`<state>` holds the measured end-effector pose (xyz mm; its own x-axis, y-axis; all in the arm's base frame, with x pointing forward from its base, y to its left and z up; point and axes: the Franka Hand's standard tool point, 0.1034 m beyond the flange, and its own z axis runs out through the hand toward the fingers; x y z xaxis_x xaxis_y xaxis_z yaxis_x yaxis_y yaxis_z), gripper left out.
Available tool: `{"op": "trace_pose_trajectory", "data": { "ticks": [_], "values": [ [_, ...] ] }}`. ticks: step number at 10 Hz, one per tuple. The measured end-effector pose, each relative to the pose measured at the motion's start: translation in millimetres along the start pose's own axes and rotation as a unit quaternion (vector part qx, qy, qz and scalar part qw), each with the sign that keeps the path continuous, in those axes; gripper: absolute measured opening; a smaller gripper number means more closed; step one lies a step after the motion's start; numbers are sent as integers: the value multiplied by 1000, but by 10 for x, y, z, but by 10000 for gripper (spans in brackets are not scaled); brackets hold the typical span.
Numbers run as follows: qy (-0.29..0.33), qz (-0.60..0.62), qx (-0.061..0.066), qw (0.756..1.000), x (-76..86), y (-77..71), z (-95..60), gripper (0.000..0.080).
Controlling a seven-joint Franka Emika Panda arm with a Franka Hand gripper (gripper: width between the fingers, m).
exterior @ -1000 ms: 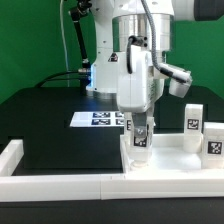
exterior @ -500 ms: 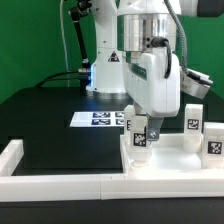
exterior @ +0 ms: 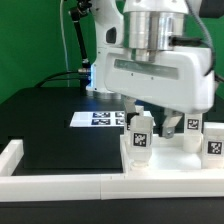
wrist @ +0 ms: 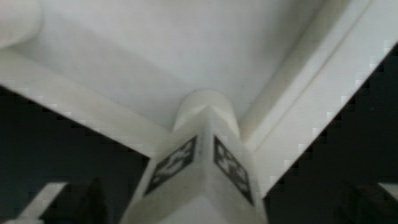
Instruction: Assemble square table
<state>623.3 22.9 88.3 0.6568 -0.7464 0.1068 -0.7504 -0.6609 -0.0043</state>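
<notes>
The white square tabletop (exterior: 170, 165) lies at the front on the exterior view's right, rim up. One tagged white leg (exterior: 141, 137) stands upright at its near corner. My gripper (exterior: 151, 120) hangs straight over this leg, open, with a finger on either side and neither touching it. In the wrist view the leg (wrist: 205, 150) rises between my spread dark fingertips (wrist: 43, 205), with the gripper (wrist: 212, 203) centred on it and the tabletop (wrist: 196, 50) behind. Two more legs (exterior: 190, 130) (exterior: 213, 142) stand upright farther toward the exterior view's right.
The marker board (exterior: 95, 118) lies on the black table behind the tabletop. Low white border strips run along the front edge (exterior: 60, 185) and the exterior view's left corner (exterior: 18, 155). The robot's base (exterior: 105, 70) stands at the back.
The hand has turned about its upright axis over the leg and the fingers have spread apart, letting go of the leg. The leg stays standing on the tabletop.
</notes>
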Motion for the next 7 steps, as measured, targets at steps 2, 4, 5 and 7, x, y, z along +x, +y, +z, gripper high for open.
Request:
{"op": "trace_pose_trajectory", "data": {
  "ticks": [2, 4, 5, 7],
  "values": [
    [5, -54, 3, 999, -1, 5, 19, 649],
    [5, -124, 2, 992, 5, 10, 20, 513],
    [5, -133, 2, 991, 5, 11, 21, 513],
    [5, -115, 1, 993, 29, 36, 23, 295]
  ]
}}
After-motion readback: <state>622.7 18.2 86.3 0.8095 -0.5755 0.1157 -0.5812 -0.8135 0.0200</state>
